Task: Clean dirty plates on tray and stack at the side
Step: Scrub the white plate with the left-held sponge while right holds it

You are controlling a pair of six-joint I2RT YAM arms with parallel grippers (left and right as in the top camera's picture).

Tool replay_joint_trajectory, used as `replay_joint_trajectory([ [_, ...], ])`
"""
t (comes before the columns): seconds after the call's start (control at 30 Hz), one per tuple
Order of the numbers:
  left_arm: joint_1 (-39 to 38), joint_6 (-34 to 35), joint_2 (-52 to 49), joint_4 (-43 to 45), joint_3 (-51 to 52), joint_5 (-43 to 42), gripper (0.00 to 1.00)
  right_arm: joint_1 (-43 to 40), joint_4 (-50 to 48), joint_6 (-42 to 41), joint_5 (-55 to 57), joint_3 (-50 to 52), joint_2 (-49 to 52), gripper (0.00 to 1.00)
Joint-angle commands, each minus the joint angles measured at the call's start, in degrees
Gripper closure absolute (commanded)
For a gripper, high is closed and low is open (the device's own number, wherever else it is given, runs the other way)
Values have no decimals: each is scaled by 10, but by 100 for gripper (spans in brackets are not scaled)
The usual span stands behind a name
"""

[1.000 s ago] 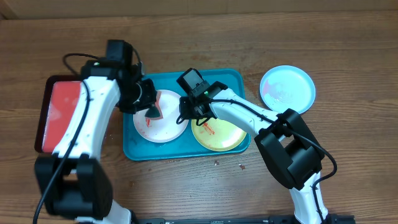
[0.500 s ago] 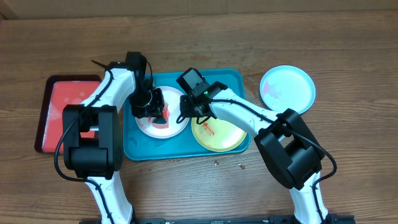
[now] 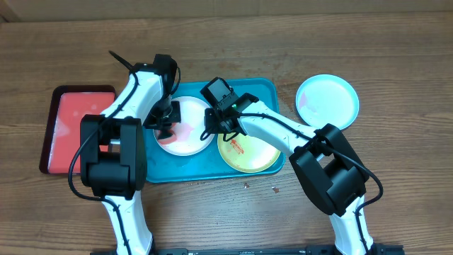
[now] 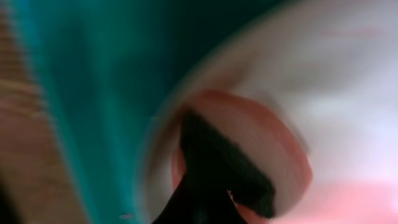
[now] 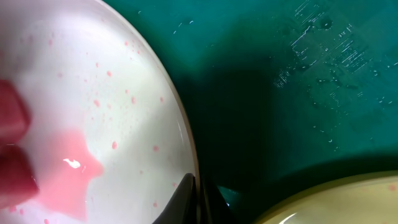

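The teal tray (image 3: 263,91) holds the white plate (image 3: 192,113) on its left and the yellow-green plate (image 3: 251,154) on its right, both with red smears. The light blue plate (image 3: 327,101) lies on the table to the right of the tray. My left gripper (image 3: 168,127) is shut on a red sponge (image 4: 249,134) and presses it on the white plate's left part (image 4: 348,74); that view is blurred. My right gripper (image 3: 211,129) pinches the white plate's right rim, one finger on each side (image 5: 199,190). The sponge also shows in the right wrist view (image 5: 12,140).
A smaller dark-rimmed red tray (image 3: 71,127) lies on the table left of the teal tray. A pink wet smear (image 5: 68,168) and fine specks cover the white plate. Small crumbs (image 3: 246,185) lie on the wood in front of the teal tray.
My left gripper has come down with the red sponge onto the white plate's left part. The right gripper has stayed on the rim.
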State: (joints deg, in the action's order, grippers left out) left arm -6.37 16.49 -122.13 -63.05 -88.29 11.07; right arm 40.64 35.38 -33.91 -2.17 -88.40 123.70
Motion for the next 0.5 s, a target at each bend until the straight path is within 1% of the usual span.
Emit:
replay_joint_trajectory([
  [0.0,19,37,-33,-18,-29,112,96,-2,5,4,10,-1,6,96],
  [0.03,19,36,-33,-17,-37,87,96,-2,4,4,10,-1,6,96],
  [0.1,18,11,-33,9,-40,-26,96,-2,1,4,10,-1,6,96],
  [0.13,18,-2,-33,19,-39,-69,96,-2,-1,4,10,-1,6,96],
  [0.17,18,-26,-33,41,-33,-149,96,-2,-2,4,10,-1,6,96],
  [0.23,17,-41,-34,74,-22,-263,96,-2,-4,4,10,-1,6,96],
  [0.3,12,-41,-34,108,-5,-329,96,-2,-4,4,10,-1,6,96],
  [0.33,10,-41,-34,119,1,-344,96,-2,-4,4,10,-1,6,96],
  [0.4,2,-41,-34,140,16,-363,96,-2,-3,4,10,-1,6,96],
  [0.47,-8,-42,-34,142,23,-363,96,-2,-3,4,10,-1,6,96],
])
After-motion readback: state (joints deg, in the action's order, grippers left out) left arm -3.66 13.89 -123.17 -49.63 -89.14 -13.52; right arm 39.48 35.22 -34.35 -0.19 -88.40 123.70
